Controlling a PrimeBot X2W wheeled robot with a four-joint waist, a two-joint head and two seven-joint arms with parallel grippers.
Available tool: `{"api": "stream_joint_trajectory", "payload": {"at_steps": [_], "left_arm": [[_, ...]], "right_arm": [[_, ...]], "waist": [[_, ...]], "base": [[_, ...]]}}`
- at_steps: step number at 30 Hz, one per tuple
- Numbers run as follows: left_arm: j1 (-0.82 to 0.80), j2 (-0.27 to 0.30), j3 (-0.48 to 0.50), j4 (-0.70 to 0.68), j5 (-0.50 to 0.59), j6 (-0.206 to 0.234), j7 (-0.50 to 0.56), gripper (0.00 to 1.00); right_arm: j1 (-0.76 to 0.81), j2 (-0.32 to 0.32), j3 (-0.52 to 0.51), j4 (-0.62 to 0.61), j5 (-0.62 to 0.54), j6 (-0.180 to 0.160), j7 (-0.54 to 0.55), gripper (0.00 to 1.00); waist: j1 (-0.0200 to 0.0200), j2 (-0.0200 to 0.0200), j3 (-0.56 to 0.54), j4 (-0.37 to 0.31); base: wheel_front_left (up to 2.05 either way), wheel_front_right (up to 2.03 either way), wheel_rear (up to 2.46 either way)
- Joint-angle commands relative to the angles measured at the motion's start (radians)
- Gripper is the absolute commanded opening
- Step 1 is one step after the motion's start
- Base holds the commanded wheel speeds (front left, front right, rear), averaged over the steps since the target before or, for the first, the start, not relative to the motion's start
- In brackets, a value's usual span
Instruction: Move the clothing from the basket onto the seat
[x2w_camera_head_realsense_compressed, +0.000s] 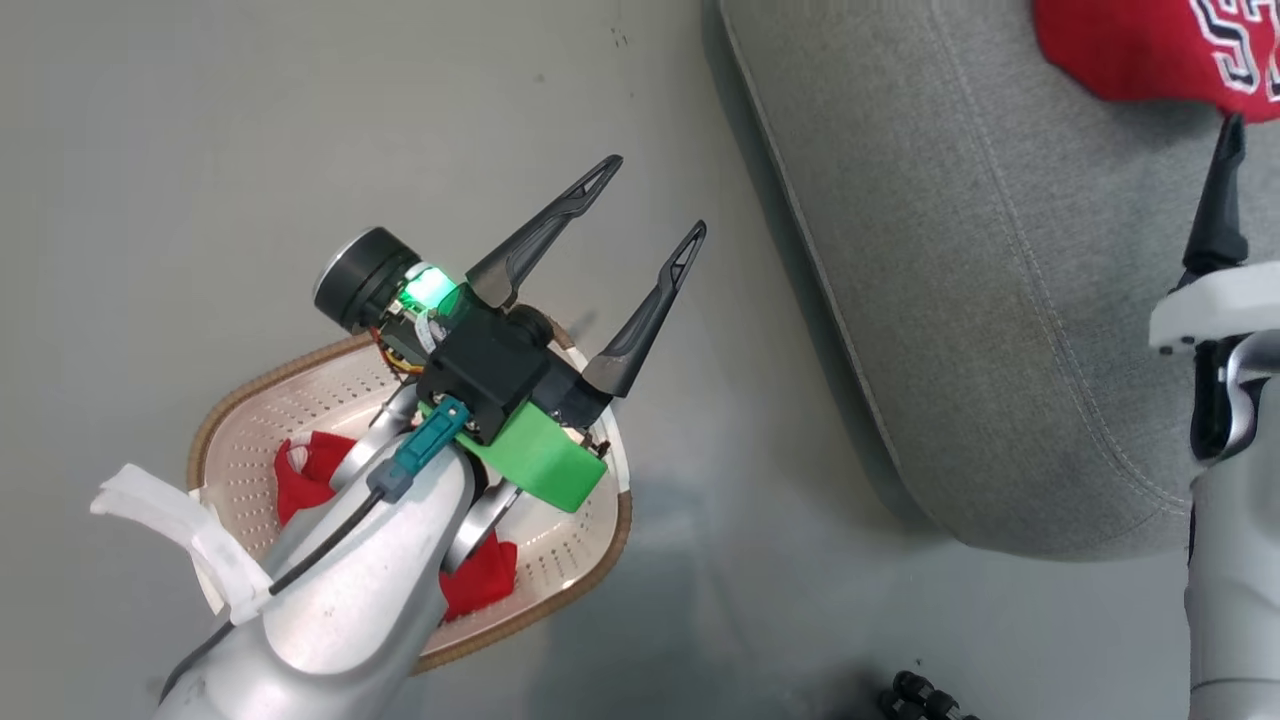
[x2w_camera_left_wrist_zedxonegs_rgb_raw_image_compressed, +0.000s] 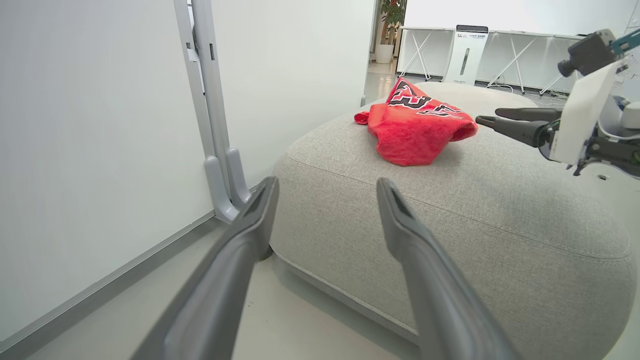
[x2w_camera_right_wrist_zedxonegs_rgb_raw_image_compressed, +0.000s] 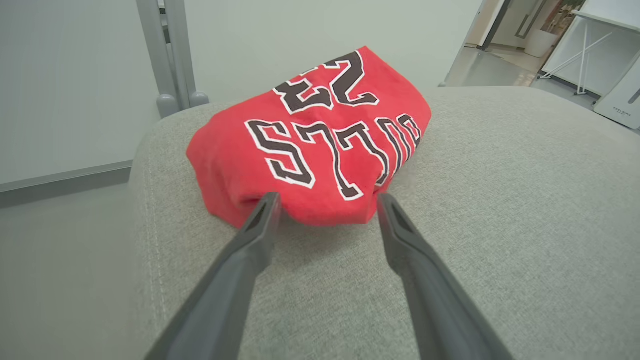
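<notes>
A red jersey (x2w_camera_right_wrist_zedxonegs_rgb_raw_image_compressed: 320, 145) with black-and-white lettering lies crumpled on the grey seat (x2w_camera_right_wrist_zedxonegs_rgb_raw_image_compressed: 500, 200). My right gripper (x2w_camera_right_wrist_zedxonegs_rgb_raw_image_compressed: 327, 200) is open, its fingertips at the jersey's near edge and not gripping it. In the head view the jersey (x2w_camera_head_realsense_compressed: 1150, 50) sits at the top right of the seat (x2w_camera_head_realsense_compressed: 950, 280). Another red garment (x2w_camera_head_realsense_compressed: 305, 475) lies in the cream basket (x2w_camera_head_realsense_compressed: 290, 375) on the floor, partly hidden under my left arm. My left gripper (x2w_camera_head_realsense_compressed: 655, 200) hangs open and empty above the basket's far side, pointing toward the seat (x2w_camera_left_wrist_zedxonegs_rgb_raw_image_compressed: 500, 210) and jersey (x2w_camera_left_wrist_zedxonegs_rgb_raw_image_compressed: 415, 125).
A grey stand post (x2w_camera_left_wrist_zedxonegs_rgb_raw_image_compressed: 220, 165) rises against a white wall left of the seat. Bare grey floor separates basket and seat. Small black objects (x2w_camera_head_realsense_compressed: 920, 695) lie on the floor at the bottom edge. White tables (x2w_camera_left_wrist_zedxonegs_rgb_raw_image_compressed: 520, 40) and a white unit (x2w_camera_left_wrist_zedxonegs_rgb_raw_image_compressed: 465, 55) stand far behind.
</notes>
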Motion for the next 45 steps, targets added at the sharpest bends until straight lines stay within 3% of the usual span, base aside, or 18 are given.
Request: {"api": "stream_joint_trajectory", "payload": {"at_steps": [1,10,19,32,45], "left_arm": [[0.023,-0.009,0.012,0.004,-0.006,0.002,-0.004,1.0],[0.109,-0.043,0.067,0.021,-0.005,0.005,-0.003,1.0],[0.207,-0.082,0.14,0.043,-0.009,0.005,-0.002,1.0],[0.338,-0.11,0.299,0.06,-0.001,0.005,-0.002,1.0],[0.478,-0.123,0.498,0.053,0.016,0.017,-0.002,1.0]], "right_arm": [[0.04,-0.006,0.017,-0.015,0.01,-0.001,-0.002,1.0],[0.172,0.004,0.129,-0.12,0.066,-0.001,-0.002,1.0],[0.268,0.014,0.251,-0.205,0.109,-0.001,-0.002,1.0],[0.361,0.021,0.375,-0.236,0.141,-0.001,-0.002,1.0],[0.458,0.022,0.487,-0.279,0.21,-0.001,-0.002,1.0]], "waist": [[0.0,0.0084,-0.084,-0.004],[0.0,0.0084,-0.198,0.031],[0.0,0.0084,-0.302,0.131],[0.0,0.0084,-0.417,0.273],[0.0,0.0084,-0.506,0.305]], "base": [[0.0,0.0,0.0],[0.0,0.0,0.0],[0.0,0.0,0.0],[0.0,0.0,0.0],[0.0,0.0,0.0]]}}
